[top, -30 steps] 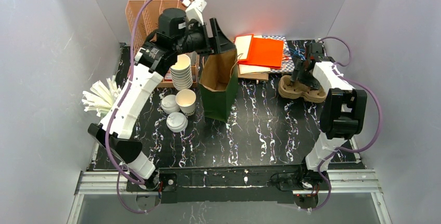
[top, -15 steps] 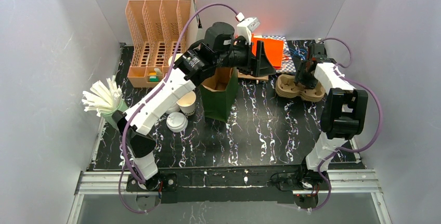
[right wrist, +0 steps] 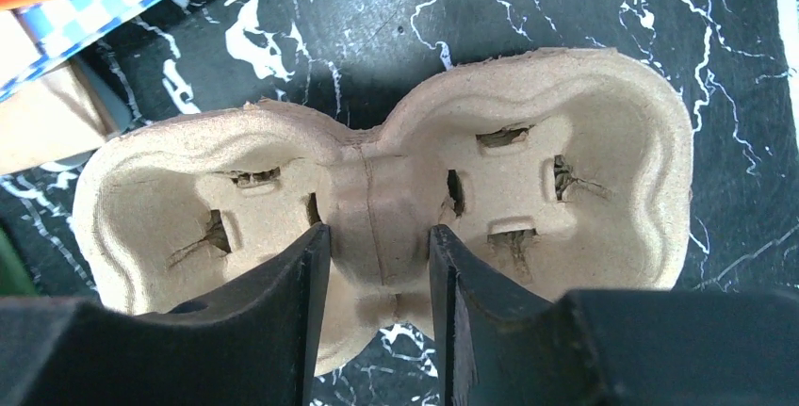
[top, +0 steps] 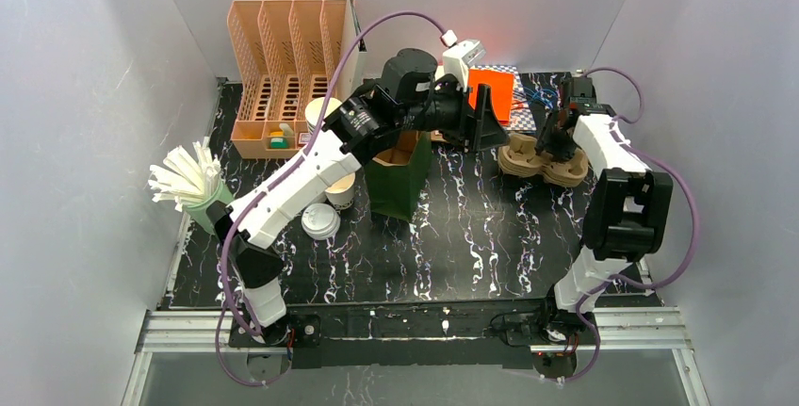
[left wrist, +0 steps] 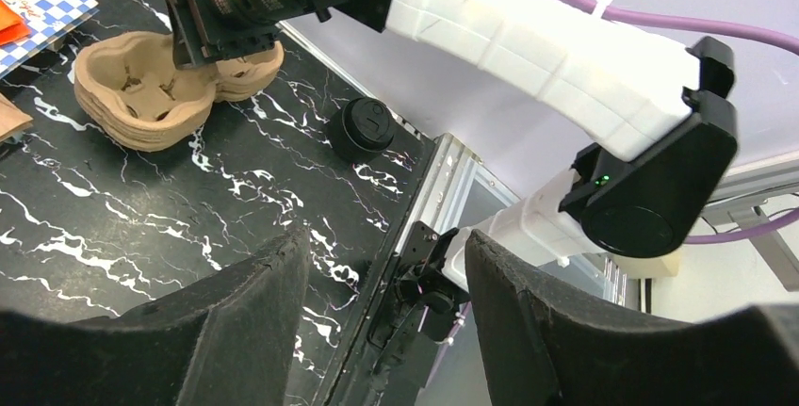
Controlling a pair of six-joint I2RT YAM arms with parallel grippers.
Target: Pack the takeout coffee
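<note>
Fingers [right wrist: 269, 331] of the right claw [right wrist: 377, 236] pinch the waist of the brown moulded-pulp cup carrier [right wrist: 612, 133], along its long axis; left claw [left wrist: 386, 246] released.

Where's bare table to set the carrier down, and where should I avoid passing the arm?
Widest bare patch: the marbled table between the green bag and the right arm, in front of the cup carrier. Another strip runs along the near edge by the arm bases. Crowded: left of the bag, around the paper cups, lid and straws.

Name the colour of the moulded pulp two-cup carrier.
Light brown; the moulded pulp two-cup carrier shows best in the right wrist view.
</note>
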